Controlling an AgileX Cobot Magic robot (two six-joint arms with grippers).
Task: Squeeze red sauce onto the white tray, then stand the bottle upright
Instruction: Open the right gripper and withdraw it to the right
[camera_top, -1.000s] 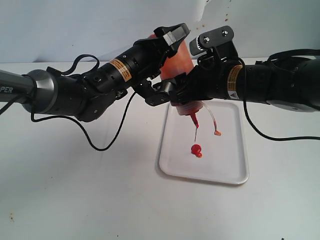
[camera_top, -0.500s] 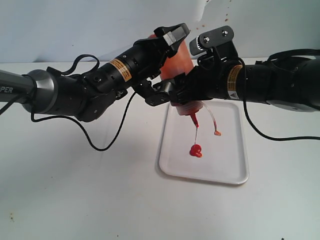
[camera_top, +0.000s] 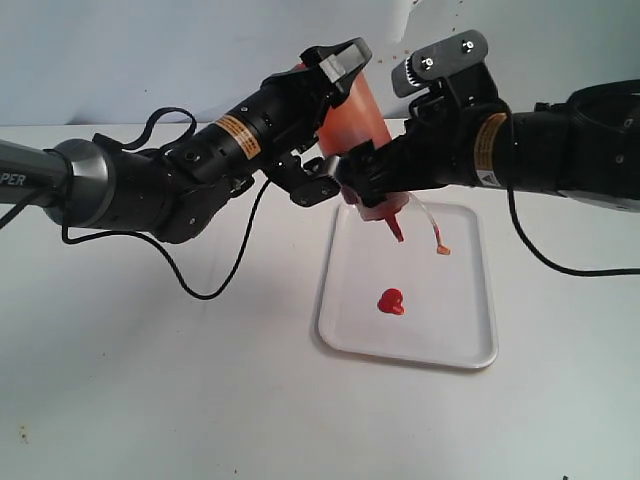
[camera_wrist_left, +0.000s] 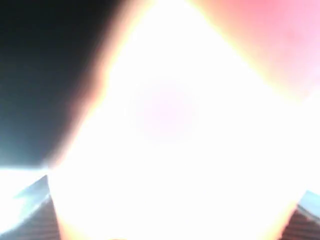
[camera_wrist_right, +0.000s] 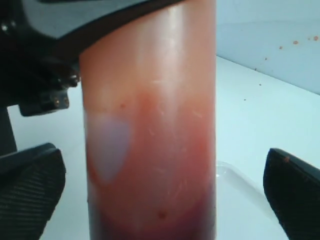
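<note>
Centre frame in the exterior view, the bottle hangs tilted over the white tray, base upper left, nozzle lower right above the red sauce. The left fingers seemingly clamp it, that wrist view being washed out. The right fingers stand wide, clear of it, so uprighting likely falls to the left arm

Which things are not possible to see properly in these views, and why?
- Left wrist view: glare whitens almost everything; no outline is clear.
- Right wrist view: the bottle fills the middle of the frame; the edge cuts off its nozzle, and the red sauce blob does not show.
- Exterior view: the left arm and right arm cover the bottle's middle.
</note>
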